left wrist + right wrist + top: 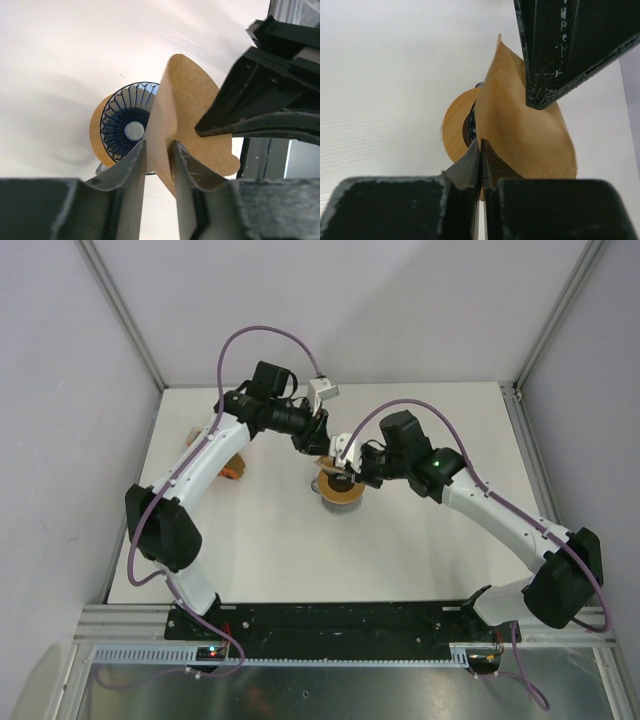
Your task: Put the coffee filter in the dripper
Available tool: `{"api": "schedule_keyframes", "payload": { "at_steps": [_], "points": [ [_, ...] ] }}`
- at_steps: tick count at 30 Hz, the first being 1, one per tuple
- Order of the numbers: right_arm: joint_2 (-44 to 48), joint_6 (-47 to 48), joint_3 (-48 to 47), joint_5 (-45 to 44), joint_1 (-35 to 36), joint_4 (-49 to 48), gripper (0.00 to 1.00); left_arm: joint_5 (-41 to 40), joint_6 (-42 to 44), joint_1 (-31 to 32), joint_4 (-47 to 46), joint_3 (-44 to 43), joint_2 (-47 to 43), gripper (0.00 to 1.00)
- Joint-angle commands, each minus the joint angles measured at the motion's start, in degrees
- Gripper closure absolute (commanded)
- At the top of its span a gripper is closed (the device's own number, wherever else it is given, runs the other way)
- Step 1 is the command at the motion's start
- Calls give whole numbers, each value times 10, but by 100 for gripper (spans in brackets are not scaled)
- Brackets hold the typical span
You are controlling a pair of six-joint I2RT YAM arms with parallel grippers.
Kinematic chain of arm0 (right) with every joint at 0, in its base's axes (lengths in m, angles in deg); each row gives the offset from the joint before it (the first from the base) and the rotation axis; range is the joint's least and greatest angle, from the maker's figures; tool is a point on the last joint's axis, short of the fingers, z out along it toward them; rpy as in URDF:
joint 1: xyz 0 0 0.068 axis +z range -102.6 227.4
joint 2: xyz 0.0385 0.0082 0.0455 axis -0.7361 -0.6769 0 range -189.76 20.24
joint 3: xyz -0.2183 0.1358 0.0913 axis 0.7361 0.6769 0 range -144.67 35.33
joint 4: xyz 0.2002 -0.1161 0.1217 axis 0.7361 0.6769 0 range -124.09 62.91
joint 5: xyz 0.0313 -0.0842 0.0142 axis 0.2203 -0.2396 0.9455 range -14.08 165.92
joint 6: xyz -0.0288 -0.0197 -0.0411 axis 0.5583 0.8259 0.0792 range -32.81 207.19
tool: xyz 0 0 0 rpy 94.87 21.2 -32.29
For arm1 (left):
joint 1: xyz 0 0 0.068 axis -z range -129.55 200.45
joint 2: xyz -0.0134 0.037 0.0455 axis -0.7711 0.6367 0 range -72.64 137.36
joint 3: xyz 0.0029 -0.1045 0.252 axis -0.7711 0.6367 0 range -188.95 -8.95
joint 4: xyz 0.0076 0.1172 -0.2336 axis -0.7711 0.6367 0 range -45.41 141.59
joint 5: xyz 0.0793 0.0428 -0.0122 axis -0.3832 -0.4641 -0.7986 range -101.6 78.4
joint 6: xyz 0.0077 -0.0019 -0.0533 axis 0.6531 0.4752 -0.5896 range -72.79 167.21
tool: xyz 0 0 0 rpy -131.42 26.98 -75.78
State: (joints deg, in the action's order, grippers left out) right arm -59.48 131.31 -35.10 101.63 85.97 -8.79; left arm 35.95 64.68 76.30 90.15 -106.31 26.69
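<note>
Right end effector (480, 146) pinched the filter (187, 90); left end effector (160, 146) stood slightly spread astride it, dripper (125, 127) at 9 o'clock.

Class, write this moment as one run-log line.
filter: over dripper, not in it | right gripper: shut on filter | left gripper: around filter, grip unclear

The left gripper (159, 147) enters from 6 o'clock. Its fingers (131, 175) stand slightly parted, with the lower fold of the coffee filter (187, 95) between them. The filter stands on edge, fanning toward 1 o'clock. The right gripper (201, 129) reaches in from 3 o'clock, its tips meeting on the filter face. At 9 o'clock of the filter sits the dripper (125, 117), with a wooden ring (96, 135) showing at its 8 o'clock rim, above the bench (60, 60).
</note>
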Motion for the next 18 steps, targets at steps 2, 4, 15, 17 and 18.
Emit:
{"api": "schedule_keyframes", "payload": {
  "at_steps": [2,4,15,17,18],
  "points": [
    [19,9,-49,21,7,23,99,-54,-2,-1,-8,-32,-7,56],
    [13,11,-62,30,7,39,100,-61,2,0,-8,-33,-10,51],
    [-64,22,-180,38,9,160,100,-74,38,7,-7,-31,-40,31],
    [-75,29,-197,30,11,186,100,-73,44,8,-7,-27,-44,29],
    [-78,32,-202,23,13,194,100,-73,47,8,-7,-25,-46,29]
  ]
}}
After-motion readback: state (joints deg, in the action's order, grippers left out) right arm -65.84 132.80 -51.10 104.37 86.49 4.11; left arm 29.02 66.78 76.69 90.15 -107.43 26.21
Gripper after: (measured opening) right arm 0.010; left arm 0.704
